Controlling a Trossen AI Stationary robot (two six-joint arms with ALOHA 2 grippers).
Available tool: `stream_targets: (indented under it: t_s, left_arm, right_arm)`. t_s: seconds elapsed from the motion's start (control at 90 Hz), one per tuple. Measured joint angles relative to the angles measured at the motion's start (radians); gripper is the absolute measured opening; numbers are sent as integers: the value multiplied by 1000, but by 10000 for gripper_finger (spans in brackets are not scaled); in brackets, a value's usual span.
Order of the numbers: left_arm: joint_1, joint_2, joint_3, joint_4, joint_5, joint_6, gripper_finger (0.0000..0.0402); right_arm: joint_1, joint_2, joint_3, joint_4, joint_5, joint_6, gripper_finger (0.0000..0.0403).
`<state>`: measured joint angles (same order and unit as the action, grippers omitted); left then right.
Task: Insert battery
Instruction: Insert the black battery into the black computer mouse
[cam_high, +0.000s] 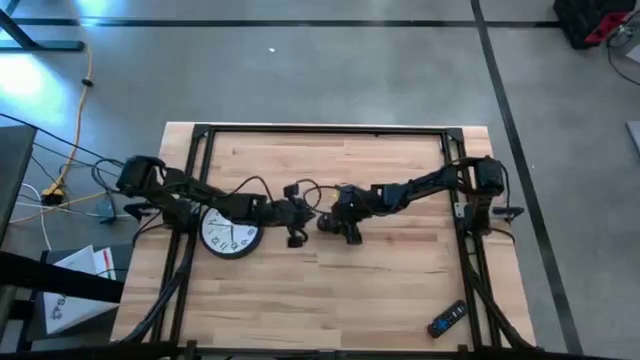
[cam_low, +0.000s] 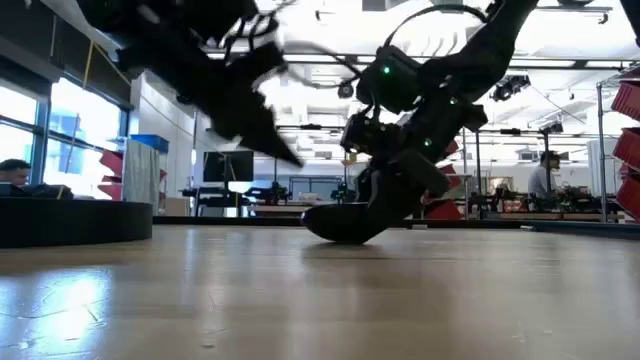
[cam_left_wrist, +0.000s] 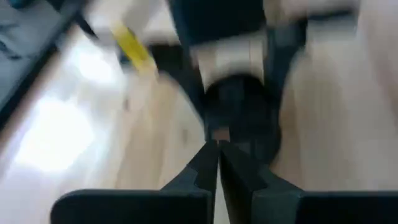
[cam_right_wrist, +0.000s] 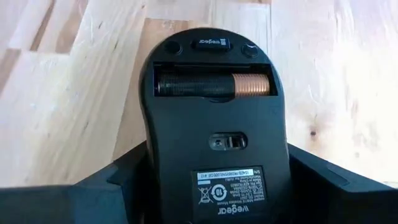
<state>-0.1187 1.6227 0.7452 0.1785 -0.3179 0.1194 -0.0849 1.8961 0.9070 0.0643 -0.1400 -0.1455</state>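
Battery seated in mouse; right gripper holding the mouse, left gripper closed just beside it.

I see the right gripper (cam_high: 345, 228) near the table (cam_high: 400, 290) centre, its fingers (cam_right_wrist: 106, 186) pinching the black mouse (cam_right_wrist: 214, 134) by its flanks, underside up. The battery (cam_right_wrist: 214, 84), black with a copper end, lies in the open compartment near the mouse's far end. In the low view the mouse (cam_low: 340, 222) touches the wood, tilted. The left gripper (cam_high: 297, 224) sits just left of it, fingers (cam_left_wrist: 205, 171) pressed together with nothing between them that I can make out. A wall clock (cam_high: 230, 236) lies face up under the left arm; a remote (cam_high: 447, 319) rests well apart, near the table's front right corner.
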Motion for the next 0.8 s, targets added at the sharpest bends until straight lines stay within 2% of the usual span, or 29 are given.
stream_targets:
  t_s: [0.156, 0.344, 0.467, 0.544, 0.689, 0.8]
  left_arm:
    - [-25, 39, 2, 33, 2, 174, 55]
    - [-56, 51, 2, 75, -141, 377, 146]
    - [-56, 79, 2, 120, -123, 439, 190]
    - [-56, 104, 2, 128, -88, 491, 206]
    - [-60, 159, 2, 186, -86, 558, 218]
    - [-60, 195, 2, 230, -133, 568, 219]
  right_arm:
    - [-18, 1, 0, 6, -64, 81, 248]
    - [-21, 1, 1, 10, -84, 142, 248]
    - [-21, 1, 1, 23, -101, 177, 248]
    - [-21, 1, 2, 29, -108, 198, 248]
    - [-20, 2, 29, 9, -137, 219, 248]
    - [-16, 4, 54, 3, -181, 221, 248]
